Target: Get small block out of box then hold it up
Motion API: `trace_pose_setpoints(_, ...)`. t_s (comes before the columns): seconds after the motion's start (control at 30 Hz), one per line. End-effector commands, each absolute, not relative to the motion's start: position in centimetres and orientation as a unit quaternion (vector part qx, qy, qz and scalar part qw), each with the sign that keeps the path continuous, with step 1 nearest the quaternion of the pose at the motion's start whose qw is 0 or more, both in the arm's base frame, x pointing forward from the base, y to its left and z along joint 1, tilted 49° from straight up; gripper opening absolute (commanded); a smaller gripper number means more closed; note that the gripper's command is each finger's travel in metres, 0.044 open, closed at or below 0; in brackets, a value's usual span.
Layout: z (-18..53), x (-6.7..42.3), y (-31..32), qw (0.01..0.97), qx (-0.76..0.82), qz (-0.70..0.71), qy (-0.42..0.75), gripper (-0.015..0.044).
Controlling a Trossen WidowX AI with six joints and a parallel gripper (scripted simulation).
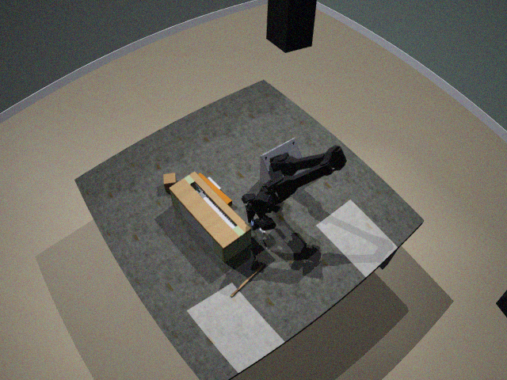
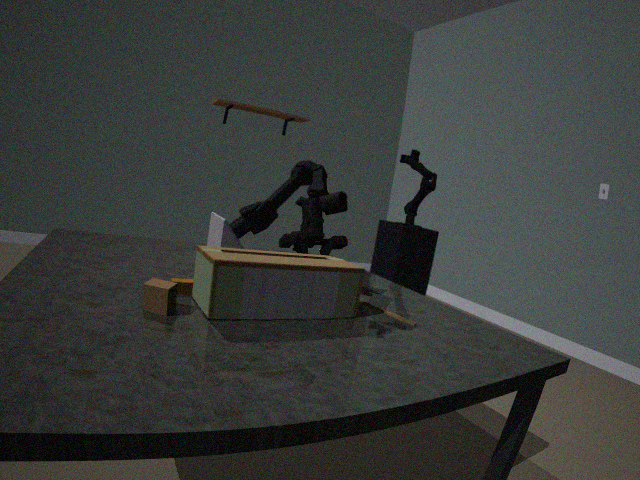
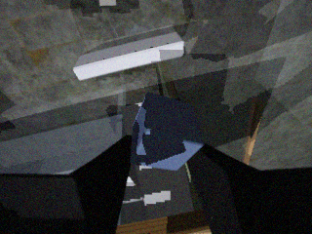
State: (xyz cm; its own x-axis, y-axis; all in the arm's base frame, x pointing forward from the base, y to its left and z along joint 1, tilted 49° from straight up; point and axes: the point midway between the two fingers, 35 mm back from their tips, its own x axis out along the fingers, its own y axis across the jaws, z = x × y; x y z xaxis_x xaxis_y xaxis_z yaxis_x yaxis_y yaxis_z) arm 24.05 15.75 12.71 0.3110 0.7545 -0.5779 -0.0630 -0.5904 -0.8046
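Blue and small, the block (image 3: pixel 163 134) is clamped between the closed fingers of the pincer (image 3: pixel 161 166), raised off the surface (image 1: pixel 163 265) beside the box (image 1: pixel 208 214) end, so that it can be lifted clear.

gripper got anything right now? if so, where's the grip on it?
Yes. The gripper is shut on the small blue block, one dark finger on each of two opposite sides, with the block raised off the table.

Black jointed robot arm (image 1: pixel 303 165) reaching over a grey mottled table (image 1: pixel 163 261), its gripper (image 1: pixel 254 218) hanging beside the near end of a long tan box (image 1: pixel 204 214).
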Motion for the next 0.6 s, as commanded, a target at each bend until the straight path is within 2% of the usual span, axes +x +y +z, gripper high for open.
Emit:
trace_pose_setpoints(0.0,12.7,24.0,15.4,0.434,-0.680,0.556,-0.202,0.0000)
trace_pose_setpoints(0.57,12.3,23.7,13.7,0.637,-0.477,0.605,0.014,0.0000)
